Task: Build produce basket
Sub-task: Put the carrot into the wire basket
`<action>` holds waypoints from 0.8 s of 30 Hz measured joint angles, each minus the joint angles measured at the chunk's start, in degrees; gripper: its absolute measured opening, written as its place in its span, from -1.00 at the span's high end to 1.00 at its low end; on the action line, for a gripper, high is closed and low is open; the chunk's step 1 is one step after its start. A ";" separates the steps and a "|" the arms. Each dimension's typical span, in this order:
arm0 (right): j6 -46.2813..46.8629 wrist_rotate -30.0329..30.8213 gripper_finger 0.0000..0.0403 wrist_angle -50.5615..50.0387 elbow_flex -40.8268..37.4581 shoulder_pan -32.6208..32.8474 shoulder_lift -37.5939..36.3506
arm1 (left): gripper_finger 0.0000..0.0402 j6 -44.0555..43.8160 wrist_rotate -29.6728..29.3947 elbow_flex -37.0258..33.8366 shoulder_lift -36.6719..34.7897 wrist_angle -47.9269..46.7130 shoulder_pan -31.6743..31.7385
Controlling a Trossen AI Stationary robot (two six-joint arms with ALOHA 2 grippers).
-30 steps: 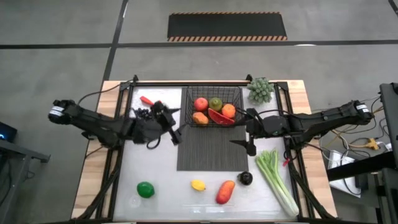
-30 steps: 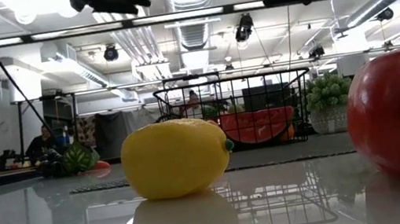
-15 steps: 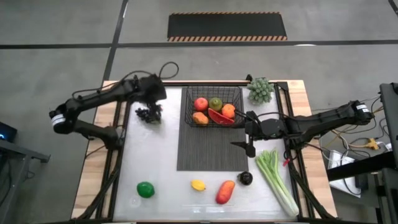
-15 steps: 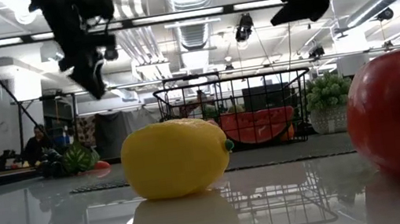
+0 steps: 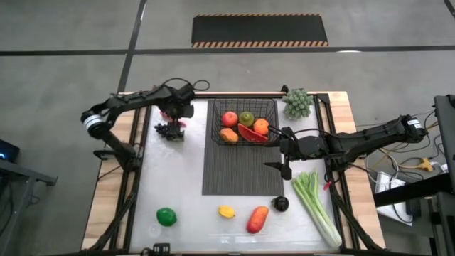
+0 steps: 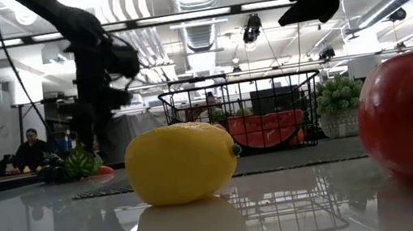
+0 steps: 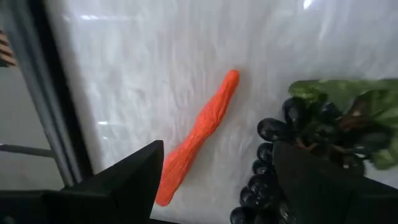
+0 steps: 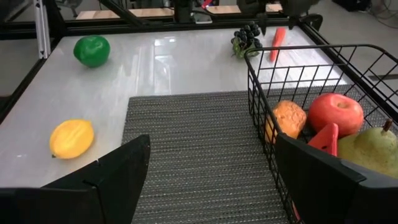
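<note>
The black wire basket stands at the far end of the ribbed mat and holds a red fruit, a green one, oranges and a watermelon slice. My left gripper is open and points down above the red chili, which lies flat on the table. The dark grapes lie just beside the chili. In the high view my left gripper is at the table's far left. My right gripper is open over the mat's right edge, near the basket.
On the near part of the table lie a lime, a lemon, a red-orange mango and a dark fruit. The celery stalk lies along the right side. A leafy green bunch sits at the far right.
My left arm has swung from beside the mat's left edge toward the table's far left corner. Its gripper has turned to point down and now hangs over the chili and grapes. No produce has moved.
</note>
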 joint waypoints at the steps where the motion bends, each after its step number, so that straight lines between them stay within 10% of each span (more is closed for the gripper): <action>1: -0.02 0.00 -0.62 -0.02 0.00 0.02 0.00 | -0.41 0.53 -0.45 0.00 1.26 0.01 0.19; 17: 0.48 0.00 -0.62 -0.02 0.00 0.02 0.00 | -0.40 7.07 -2.82 0.00 9.77 5.24 3.27; 24: 0.53 0.00 -0.62 -0.02 0.00 0.02 0.00 | -0.08 8.44 -2.78 -0.02 12.09 5.31 3.56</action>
